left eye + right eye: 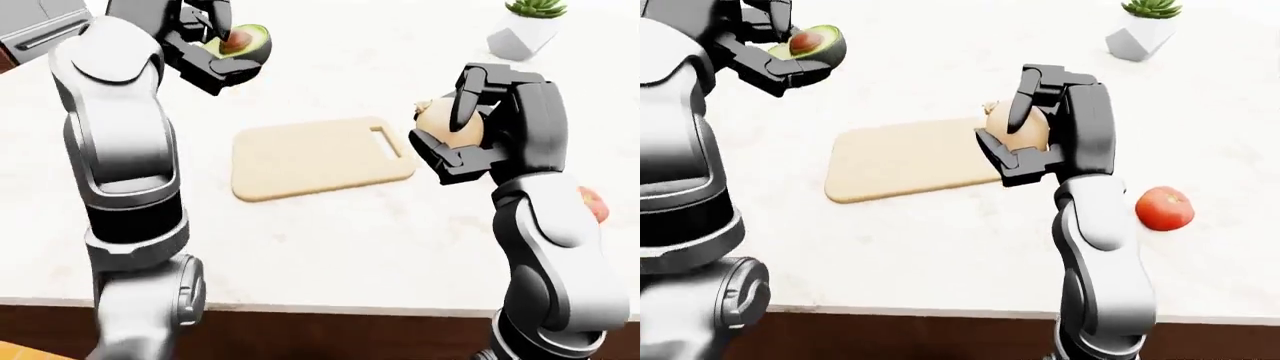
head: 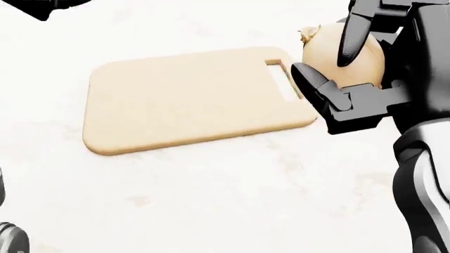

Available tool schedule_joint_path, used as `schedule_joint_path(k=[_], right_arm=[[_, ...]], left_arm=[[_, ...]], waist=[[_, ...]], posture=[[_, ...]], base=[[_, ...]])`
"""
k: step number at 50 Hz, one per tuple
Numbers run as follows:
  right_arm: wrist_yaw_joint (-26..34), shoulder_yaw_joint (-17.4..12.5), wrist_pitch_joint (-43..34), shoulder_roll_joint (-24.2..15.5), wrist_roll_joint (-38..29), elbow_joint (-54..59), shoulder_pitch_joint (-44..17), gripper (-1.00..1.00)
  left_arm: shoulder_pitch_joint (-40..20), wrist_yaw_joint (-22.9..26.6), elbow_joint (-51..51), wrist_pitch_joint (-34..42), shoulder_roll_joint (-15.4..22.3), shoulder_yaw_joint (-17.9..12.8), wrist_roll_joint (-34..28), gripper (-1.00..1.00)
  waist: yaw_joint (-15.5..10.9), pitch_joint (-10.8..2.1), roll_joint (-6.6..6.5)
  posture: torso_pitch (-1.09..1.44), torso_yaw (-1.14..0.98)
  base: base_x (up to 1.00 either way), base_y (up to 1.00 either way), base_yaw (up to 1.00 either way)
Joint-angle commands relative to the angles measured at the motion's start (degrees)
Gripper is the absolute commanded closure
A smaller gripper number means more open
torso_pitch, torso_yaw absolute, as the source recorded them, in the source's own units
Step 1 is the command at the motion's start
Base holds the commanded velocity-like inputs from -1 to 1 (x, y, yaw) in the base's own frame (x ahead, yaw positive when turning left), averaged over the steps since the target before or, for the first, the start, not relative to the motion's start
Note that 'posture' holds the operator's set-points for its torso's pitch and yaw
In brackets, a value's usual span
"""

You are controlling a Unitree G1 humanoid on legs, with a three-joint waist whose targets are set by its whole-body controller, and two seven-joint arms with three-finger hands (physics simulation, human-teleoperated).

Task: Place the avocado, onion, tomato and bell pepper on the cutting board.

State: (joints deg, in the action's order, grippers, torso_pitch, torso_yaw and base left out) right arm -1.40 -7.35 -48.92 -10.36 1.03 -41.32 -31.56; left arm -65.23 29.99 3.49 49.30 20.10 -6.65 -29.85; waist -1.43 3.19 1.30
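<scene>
Holding a halved avocado [image 1: 240,42] up high, the left hand [image 1: 205,41] has its dark fingers closed round the fruit's green skin, so the cut face shows: pale yellow-green flesh with a reddish-brown pit set in the middle. It hangs above the white counter [image 1: 330,240], up and to the left of the cutting board [image 2: 190,97] in the left-eye view, well apart from it. The board is a pale wooden rectangle with rounded corners and a slot handle at its right end, lying flat with nothing on its top. The right hand [image 2: 344,79] grips an onion [image 2: 352,55], one finger curled over the top and another pressed under it; the onion is round, pale tan, smooth-skinned, with a small dry tuft at its upper left. In the head view it sits just off the board's right end, beside the slot, raised clear of the counter. A red tomato [image 1: 1164,208], round and glossy, rests on the counter to the right of the right arm in the right-eye view, well apart from the board. A small green succulent in a white faceted pot [image 1: 1135,34] stands near the top right. The bell pepper does not show in any view.
</scene>
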Motion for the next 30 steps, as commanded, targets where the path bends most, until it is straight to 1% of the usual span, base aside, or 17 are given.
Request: schedule_joint_path(k=[1, 2, 4, 5, 7, 9, 11, 12, 14, 18, 20, 21, 24, 25, 26, 30], right_arm=[[-0.62, -0.57, 2.02, -0.42, -0.35, -1.22, -1.52, 1.0], [-0.62, -0.65, 2.49, -0.41, -0.32, -1.04, -1.18, 1.0], [-0.67, -1.03, 0.81, -0.88, 0.0, -1.25, -2.61, 1.0], [-0.71, -0.85, 2.17, -0.69, -0.08, -1.03, -1.47, 1.0], [-0.85, -1.11, 1.3, -1.02, 0.08, -0.71, -2.41, 1.0], [-0.94, -0.49, 3.45, -0.52, -0.25, -0.64, -0.42, 1.0], [-0.82, -0.67, 3.56, -0.55, -0.32, -0.5, -0.39, 1.0], [-0.8, -0.9, 2.07, -0.92, -0.23, -0.64, -1.68, 1.0], [-0.81, -0.54, 3.28, -0.69, -0.52, -0.89, -0.21, 1.0], [-0.53, -1.15, 1.73, -1.12, -0.43, -1.54, -1.07, 1.0], [-0.59, -0.96, 1.38, -1.21, -0.57, -1.73, -1.25, 1.0], [-0.6, -0.68, 2.93, -0.86, -0.79, -1.66, 0.26, 1.0], [-0.45, -0.66, 3.28, -0.61, -1.02, -1.94, 0.82, 1.0], [-0.41, -0.91, 1.61, -0.99, -0.97, -1.98, -0.76, 1.0], [-0.36, -1.0, 1.09, -1.11, -0.94, -2.13, -1.09, 1.0], [-0.41, -0.78, 1.53, -1.03, -1.17, -1.87, -0.85, 1.0]], left_arm=[[-2.0, -2.39, -1.67, -4.91, 0.14, 0.45, 2.81, 1.0], [-2.74, -3.79, -5.43, -7.32, 0.09, 0.35, 3.81, 1.0], [-4.38, -4.9, -8.78, -9.14, 0.21, 0.32, 5.21, 1.0], [-4.82, -5.54, -10.74, -10.38, 0.48, 0.63, 5.48, 1.0], [-6.31, -6.4, -14.28, -12.37, 0.35, 0.76, 6.63, 1.0], [-7.27, -7.16, -17.41, -14.36, 0.27, 0.93, 7.42, 1.0], [-8.73, -8.71, -23.09, -18.01, 0.17, 0.99, 8.34, 1.0], [-9.16, -9.19, -25.84, -19.9, 0.07, 1.13, 8.83, 1.0], [-10.56, -10.62, -31.83, -23.55, -0.12, 1.1, 9.74, 1.0], [-13.05, -12.6, -40.22, -28.51, -0.05, 1.3, 10.73, 1.0], [-14.33, -13.56, -44.84, -31.21, -0.13, 1.16, 11.47, 1.0], [-14.71, -14.25, -47.1, -32.69, -0.13, 1.44, 11.36, 1.0], [-14.93, -15.36, -51.25, -35.41, -0.58, 1.53, 11.91, 1.0], [-15.04, -15.75, -52.31, -36.14, -0.74, 1.64, 11.95, 1.0], [-14.87, -15.97, -53.27, -36.75, -1.05, 1.78, 12.02, 1.0], [-14.91, -17.25, -58.0, -40.08, -2.12, 1.89, 12.55, 1.0]], waist=[[0.1, -1.14, 0.15], [0.15, -1.18, 0.03], [0.21, -1.33, -0.08], [0.27, -1.46, -0.11], [0.45, -1.57, -0.19], [0.63, -1.64, -0.2], [0.7, -1.69, -0.15], [0.71, -1.76, -0.1], [0.73, -1.96, -0.02], [0.66, -2.29, 0.0], [0.71, -2.48, 0.06], [0.71, -2.54, 0.1], [0.72, -2.73, 0.18], [0.75, -2.83, 0.2], [0.74, -2.94, 0.2], [0.73, -3.08, 0.12]], posture=[[0.0, 0.0], [0.0, 0.0], [0.0, 0.0], [0.0, 0.0], [0.0, 0.0], [0.0, 0.0], [0.0, 0.0], [0.0, 0.0], [0.0, 0.0], [0.0, 0.0], [0.0, 0.0], [0.0, 0.0], [0.0, 0.0], [0.0, 0.0], [0.0, 0.0], [0.0, 0.0]], base=[[0.0, 0.0, 0.0], [0.0, 0.0, 0.0], [0.0, 0.0, 0.0], [0.0, 0.0, 0.0], [0.0, 0.0, 0.0], [0.0, 0.0, 0.0], [0.0, 0.0, 0.0], [0.0, 0.0, 0.0], [0.0, 0.0, 0.0], [0.0, 0.0, 0.0], [0.0, 0.0, 0.0], [0.0, 0.0, 0.0], [0.0, 0.0, 0.0], [0.0, 0.0, 0.0], [0.0, 0.0, 0.0], [0.0, 0.0, 0.0]])
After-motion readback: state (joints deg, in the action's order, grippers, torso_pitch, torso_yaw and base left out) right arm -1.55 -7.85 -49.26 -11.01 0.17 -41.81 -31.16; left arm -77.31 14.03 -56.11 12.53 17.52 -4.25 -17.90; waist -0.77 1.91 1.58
